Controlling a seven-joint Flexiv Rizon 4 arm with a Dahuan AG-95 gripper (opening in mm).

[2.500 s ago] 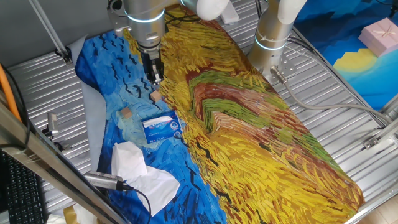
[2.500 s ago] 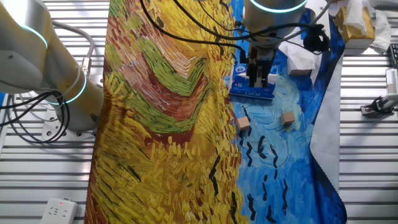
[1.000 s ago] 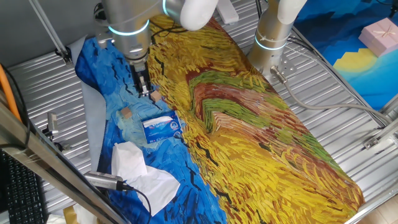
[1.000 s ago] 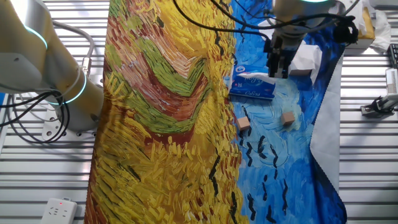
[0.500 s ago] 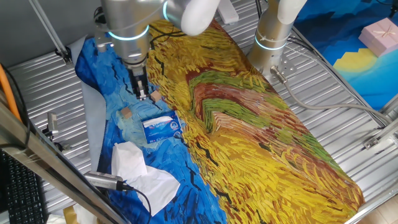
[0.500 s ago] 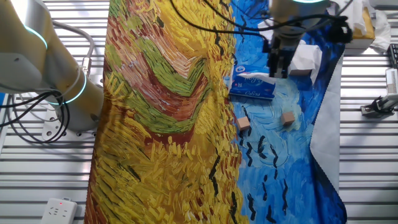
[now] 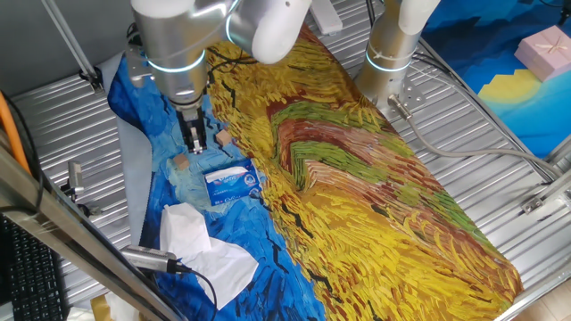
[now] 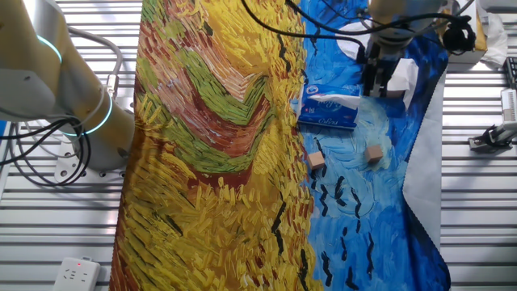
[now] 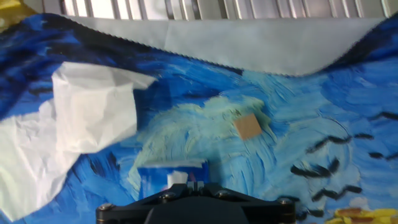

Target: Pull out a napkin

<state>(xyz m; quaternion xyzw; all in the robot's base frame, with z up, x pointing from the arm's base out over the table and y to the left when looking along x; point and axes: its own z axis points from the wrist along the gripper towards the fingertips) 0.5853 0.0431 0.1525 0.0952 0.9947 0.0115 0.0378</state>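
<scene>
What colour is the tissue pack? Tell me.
Blue and white tissue pack, clearest in one fixed view.

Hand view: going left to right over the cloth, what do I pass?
White tissue wad → napkin poking from the blue-and-white tissue pack → small brown block.

The arm point(image 7: 183, 36) is silver-grey metal with a glowing cyan ring, white rounded joint covers and black cables. Its slim dark fingers point(image 7: 193, 138) hang below; the hand's black housing carries small screws.
</scene>
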